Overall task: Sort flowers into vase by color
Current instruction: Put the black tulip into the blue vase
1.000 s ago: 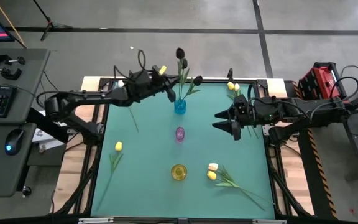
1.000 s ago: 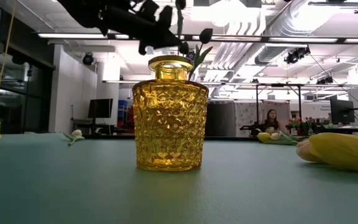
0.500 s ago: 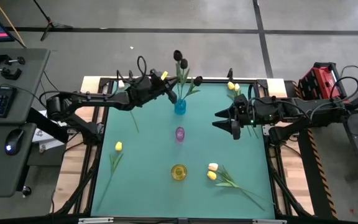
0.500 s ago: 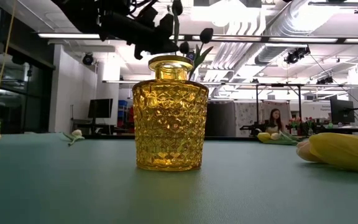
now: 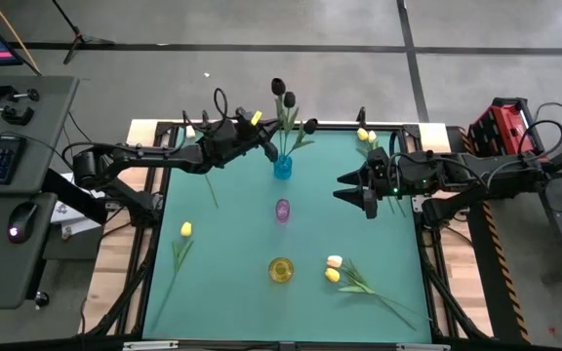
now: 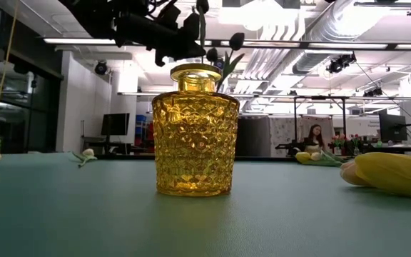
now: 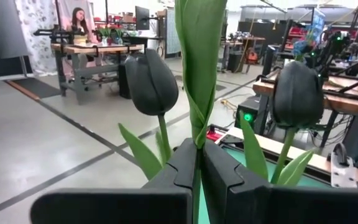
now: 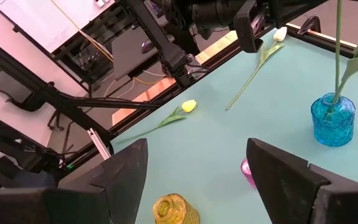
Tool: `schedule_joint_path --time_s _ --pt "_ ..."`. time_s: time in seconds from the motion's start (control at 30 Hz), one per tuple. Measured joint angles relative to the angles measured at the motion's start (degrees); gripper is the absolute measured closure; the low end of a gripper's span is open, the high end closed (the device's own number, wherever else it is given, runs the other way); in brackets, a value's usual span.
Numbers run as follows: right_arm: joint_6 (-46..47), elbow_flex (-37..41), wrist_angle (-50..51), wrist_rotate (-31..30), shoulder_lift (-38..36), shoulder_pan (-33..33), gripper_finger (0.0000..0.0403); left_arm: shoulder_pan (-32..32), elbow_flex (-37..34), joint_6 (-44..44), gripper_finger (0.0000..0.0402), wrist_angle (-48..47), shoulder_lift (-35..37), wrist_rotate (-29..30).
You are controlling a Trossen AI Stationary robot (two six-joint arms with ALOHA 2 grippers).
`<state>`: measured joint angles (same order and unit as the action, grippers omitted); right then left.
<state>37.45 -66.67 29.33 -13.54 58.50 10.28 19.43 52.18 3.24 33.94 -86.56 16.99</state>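
Above the far edge of the table [image 5: 222, 283], the left pincer [image 5: 267, 146] is clamped on the stem of a near-black tulip [image 7: 197, 68] standing in the blue vase [image 5: 282, 167]. Two more dark tulips [image 7: 151, 84] rise beside it. The right pincer [image 5: 356, 193] hovers with fingers spread apart at right. Yellow and pale tulips [image 5: 332, 268] lie near the yellow vase [image 6: 195, 132], a purple vase [image 5: 282, 209] between.

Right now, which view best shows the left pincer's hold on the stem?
The left wrist view: the left pincer is shut on the stem, seen close. The high view shows them small beside the blue vase; the low view shows dark shapes; the right wrist view cuts them off.
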Motion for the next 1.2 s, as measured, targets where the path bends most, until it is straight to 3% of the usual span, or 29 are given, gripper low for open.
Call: schedule_joint_path --time_s 0.87,1.0,1.2 --pt "0.0 0.0 -0.3 0.0 0.0 0.0 0.0142 -3.1 0.0 0.8 0.0396 -7.0 -2.7 1.7" --pt "0.0 0.0 -0.4 0.0 0.0 0.0 0.0142 -2.9 0.0 3.2 0.0366 -13.0 -1.1 1.5" --pt "0.0 0.0 -0.4 0.0 0.0 0.0 0.0142 -2.9 0.1 4.4 0.0284 -21.7 1.9 -1.2"
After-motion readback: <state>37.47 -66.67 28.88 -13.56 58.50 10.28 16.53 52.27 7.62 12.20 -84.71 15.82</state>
